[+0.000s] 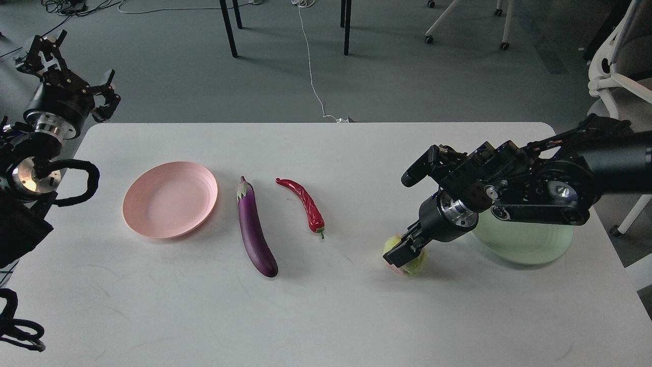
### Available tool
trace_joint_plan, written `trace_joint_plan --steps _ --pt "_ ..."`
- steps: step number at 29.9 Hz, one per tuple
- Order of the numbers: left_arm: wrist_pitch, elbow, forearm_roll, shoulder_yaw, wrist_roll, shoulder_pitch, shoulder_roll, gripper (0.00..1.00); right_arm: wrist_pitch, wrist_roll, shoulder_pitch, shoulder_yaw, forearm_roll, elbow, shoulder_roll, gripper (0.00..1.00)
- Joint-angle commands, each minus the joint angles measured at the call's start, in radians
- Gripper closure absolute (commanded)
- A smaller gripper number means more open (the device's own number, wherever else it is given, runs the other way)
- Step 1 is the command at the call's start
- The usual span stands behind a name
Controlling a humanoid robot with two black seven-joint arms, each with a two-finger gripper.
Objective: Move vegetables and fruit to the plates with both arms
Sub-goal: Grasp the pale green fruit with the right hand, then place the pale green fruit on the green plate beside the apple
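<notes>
The purple eggplant (254,229) and the red chili pepper (307,203) lie side by side mid-table, right of the empty pink plate (169,199). The yellow-green fruit (415,265) sits on the table, left of the mint green plate (530,244). My right gripper (405,248) is down on top of this fruit and covers its upper part; its fingers cannot be told apart. The right arm hides much of the green plate, and the pomegranate is hidden. My left gripper (75,71) is open and empty, raised beyond the table's far left corner.
The white table (326,316) has its far edge just behind the plates. Beyond it are table legs (229,30), a white cable on the floor (310,66) and a white chair (616,76) at the far right.
</notes>
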Motion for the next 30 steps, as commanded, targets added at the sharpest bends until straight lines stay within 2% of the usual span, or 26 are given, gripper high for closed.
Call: trace_joint_plan --steps 1,4,9,10,14,19,28,30 --pt "0.0 0.0 -0.001 0.0 0.0 0.001 0.005 0.02 0.0 0.0 -0.013 -0.02 -0.005 -0.001 0.019 0.17" --pt "0.0 0.0 -0.001 0.0 0.0 0.001 0.01 0.02 0.0 0.0 -0.013 -0.037 -0.005 -0.006 0.044 0.35" --pt "0.0 0.0 -0.001 0.0 -0.001 0.002 0.019 0.02 0.005 0.0 0.005 -0.037 -0.003 -0.005 0.045 0.55" --pt "0.0 0.0 -0.001 0.0 -0.001 0.002 0.02 0.02 0.005 0.0 0.014 -0.037 -0.003 -0.006 0.044 0.56" --pt "0.0 0.0 -0.001 0.0 0.0 0.002 0.033 0.02 0.003 -0.016 0.103 -0.035 -0.003 -0.031 0.009 0.57" --pt "0.0 0.0 -0.001 0.0 0.0 0.002 0.034 0.02 0.011 -0.078 0.134 -0.04 -0.07 -0.032 -0.117 0.56" --pt "0.0 0.0 -0.001 0.001 0.0 0.001 0.034 0.02 0.009 -0.078 0.059 -0.095 -0.167 -0.032 -0.272 0.54" --pt "0.0 -0.002 -0.001 0.002 0.0 0.001 0.034 0.02 0.009 -0.078 0.042 -0.095 -0.192 -0.032 -0.289 0.51"
